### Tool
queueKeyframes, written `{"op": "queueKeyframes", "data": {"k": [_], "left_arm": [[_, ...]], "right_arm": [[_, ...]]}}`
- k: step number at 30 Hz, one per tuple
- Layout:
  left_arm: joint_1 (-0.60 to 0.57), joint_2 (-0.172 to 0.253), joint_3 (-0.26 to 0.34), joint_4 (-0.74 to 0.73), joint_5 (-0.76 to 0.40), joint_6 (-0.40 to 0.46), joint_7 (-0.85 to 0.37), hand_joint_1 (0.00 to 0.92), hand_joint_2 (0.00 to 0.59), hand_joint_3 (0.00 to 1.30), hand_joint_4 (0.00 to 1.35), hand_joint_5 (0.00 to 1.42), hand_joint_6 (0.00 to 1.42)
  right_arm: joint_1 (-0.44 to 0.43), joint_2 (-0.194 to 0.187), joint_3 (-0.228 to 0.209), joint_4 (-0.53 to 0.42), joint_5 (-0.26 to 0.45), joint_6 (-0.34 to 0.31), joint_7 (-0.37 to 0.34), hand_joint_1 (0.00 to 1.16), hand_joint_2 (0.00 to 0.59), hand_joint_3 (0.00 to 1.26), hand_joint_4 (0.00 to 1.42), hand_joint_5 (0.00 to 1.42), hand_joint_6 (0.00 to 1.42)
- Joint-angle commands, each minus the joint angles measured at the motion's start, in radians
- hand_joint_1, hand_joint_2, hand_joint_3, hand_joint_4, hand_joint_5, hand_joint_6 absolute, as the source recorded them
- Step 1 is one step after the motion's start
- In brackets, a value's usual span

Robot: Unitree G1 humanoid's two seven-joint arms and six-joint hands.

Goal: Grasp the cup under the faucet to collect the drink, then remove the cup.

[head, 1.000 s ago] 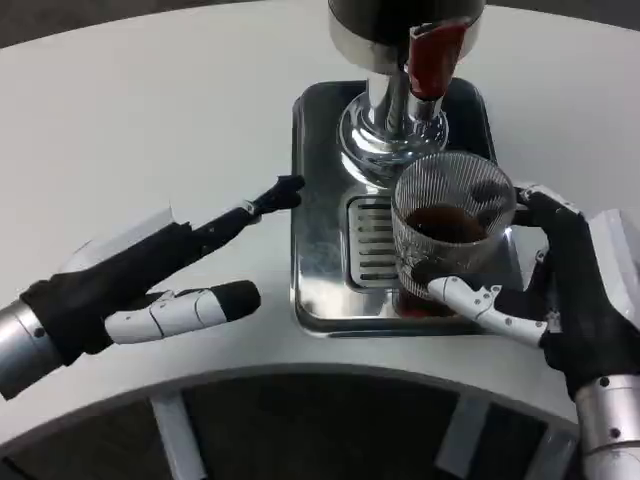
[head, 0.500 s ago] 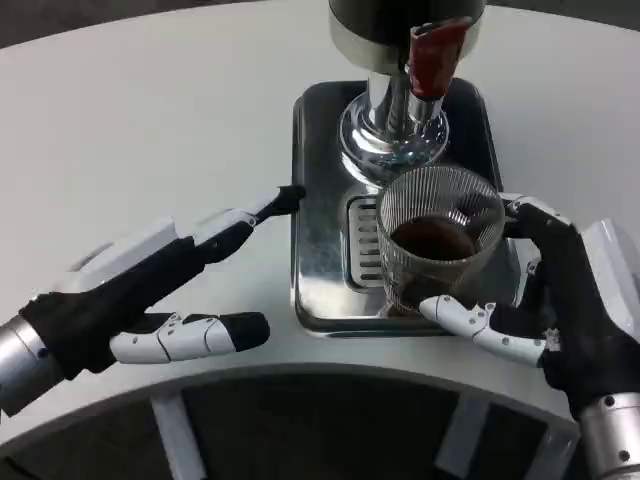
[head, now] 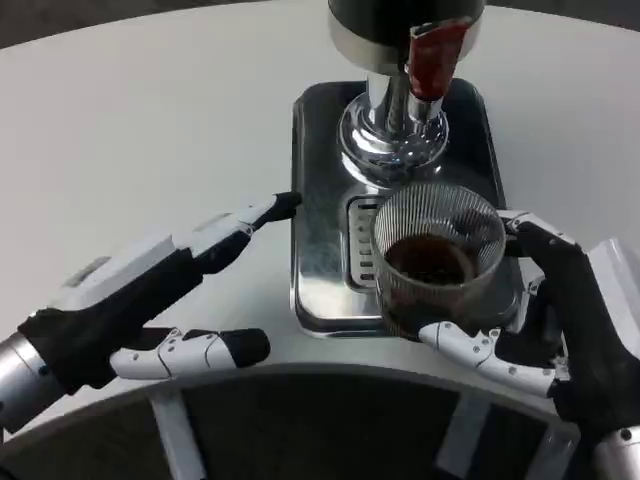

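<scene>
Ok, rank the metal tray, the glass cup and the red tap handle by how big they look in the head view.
1. Metal tray, clearly largest.
2. Glass cup, held by the right robot hand; it is raised toward the camera, so it may look bigger than it is.
3. Red tap handle, smallest.

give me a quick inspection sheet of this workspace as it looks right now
surface: white table, round front edge
job's things: ribbed glass cup holding dark drink, over the steel drip tray; dispenser with red tap handle behind it
clutter: nothing seen
hands: right hand grips the cup; left hand holds nothing, fingers apart, one fingertip at the tray's left edge
cables: nothing seen
surroundings: dark floor beyond the table
</scene>
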Motion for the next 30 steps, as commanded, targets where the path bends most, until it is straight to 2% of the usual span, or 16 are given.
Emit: {"op": "queueKeyframes", "data": {"k": [1,12,20,30], "left_arm": [[0.027,0.015,-0.009,-0.009,0.024,-0.033,0.027,0.0,0.068,0.0,0.0,0.0,0.0],[0.049,0.0,-0.027,-0.026,0.043,-0.072,0.072,0.0,0.063,0.0,0.0,0.0,0.0],[0.06,-0.009,-0.046,-0.067,0.036,-0.068,0.091,0.0,0.061,0.0,0.0,0.0,0.0],[0.112,-0.008,-0.041,-0.15,0.035,-0.026,0.102,0.0,0.05,0.0,0.0,0.0,0.0]], "right_arm": [[0.039,0.001,0.019,-0.068,-0.01,-0.051,0.006,0.95,0.285,0.9,1.25,1.35,1.42],[0.087,0.004,0.066,-0.098,-0.033,-0.071,0.021,0.95,0.285,0.9,1.25,1.35,1.42],[0.106,0.004,0.098,-0.115,-0.051,-0.085,0.044,0.95,0.285,0.9,1.25,1.35,1.42],[0.129,0.003,0.118,-0.136,-0.058,-0.096,0.079,0.95,0.284,0.9,1.25,1.35,1.42]]}}
